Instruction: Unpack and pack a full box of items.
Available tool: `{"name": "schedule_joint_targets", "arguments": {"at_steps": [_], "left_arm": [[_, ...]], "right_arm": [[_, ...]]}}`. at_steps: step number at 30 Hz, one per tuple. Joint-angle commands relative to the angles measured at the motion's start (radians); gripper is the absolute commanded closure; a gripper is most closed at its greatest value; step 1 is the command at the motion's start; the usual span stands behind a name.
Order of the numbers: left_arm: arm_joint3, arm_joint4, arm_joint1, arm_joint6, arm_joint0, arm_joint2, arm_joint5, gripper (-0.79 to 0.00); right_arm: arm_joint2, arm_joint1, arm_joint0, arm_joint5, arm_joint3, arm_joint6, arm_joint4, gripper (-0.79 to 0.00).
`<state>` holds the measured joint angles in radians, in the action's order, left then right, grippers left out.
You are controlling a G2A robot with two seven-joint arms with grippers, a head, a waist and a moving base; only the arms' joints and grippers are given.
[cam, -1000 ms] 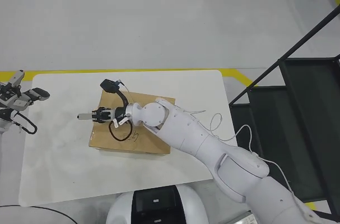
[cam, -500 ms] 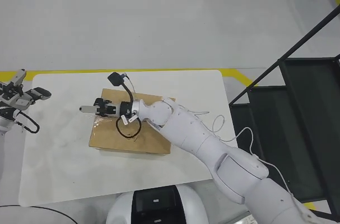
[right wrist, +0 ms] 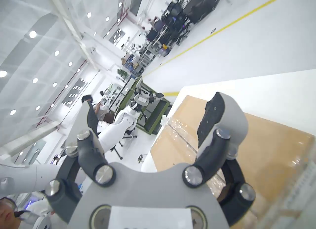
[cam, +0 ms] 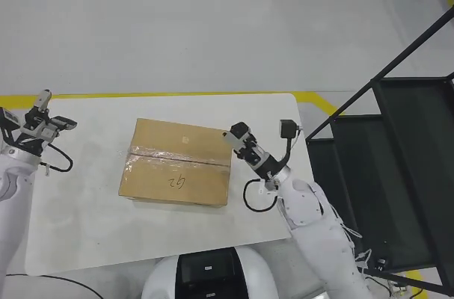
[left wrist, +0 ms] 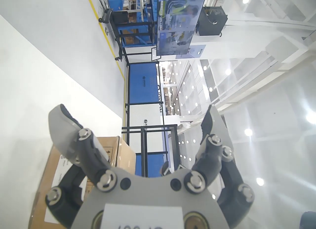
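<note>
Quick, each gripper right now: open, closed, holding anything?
Left gripper: open, holding nothing.
Right gripper: open, holding nothing.

Box: closed and taped, contents hidden from me. Left wrist view: one finger of my left gripper covers part of it, and the frame edge cuts off the rest. Right wrist view: its near end blurs behind my right gripper and runs out of frame.
</note>
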<state>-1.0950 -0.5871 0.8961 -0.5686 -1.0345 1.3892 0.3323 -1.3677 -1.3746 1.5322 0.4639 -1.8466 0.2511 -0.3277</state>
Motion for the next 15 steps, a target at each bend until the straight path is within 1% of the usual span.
{"name": "schedule_joint_targets", "arguments": {"at_steps": [1,5,7,10,15], "left_arm": [[-0.03,0.033,0.004,0.058,-0.011,-0.005,0.0,-0.785],[-0.089,0.067,0.013,0.166,-0.022,-0.013,-0.021,-0.785],[-0.133,0.08,0.022,0.223,-0.014,-0.032,-0.059,-0.785],[-0.167,0.109,0.031,0.303,-0.01,-0.044,-0.092,-0.785],[-0.182,0.137,0.041,0.355,0.003,-0.053,-0.127,-0.785]], "right_arm": [[-0.056,0.007,0.081,0.007,-0.053,-0.01,0.017,-0.785],[-0.107,0.014,0.136,0.04,-0.056,-0.025,0.064,-0.785],[-0.119,0.016,0.143,0.063,-0.038,-0.033,0.095,-0.785],[-0.144,0.019,0.148,0.104,0.001,-0.053,0.142,-0.785],[-0.192,0.025,0.18,0.167,0.022,-0.084,0.17,-0.785]]}}
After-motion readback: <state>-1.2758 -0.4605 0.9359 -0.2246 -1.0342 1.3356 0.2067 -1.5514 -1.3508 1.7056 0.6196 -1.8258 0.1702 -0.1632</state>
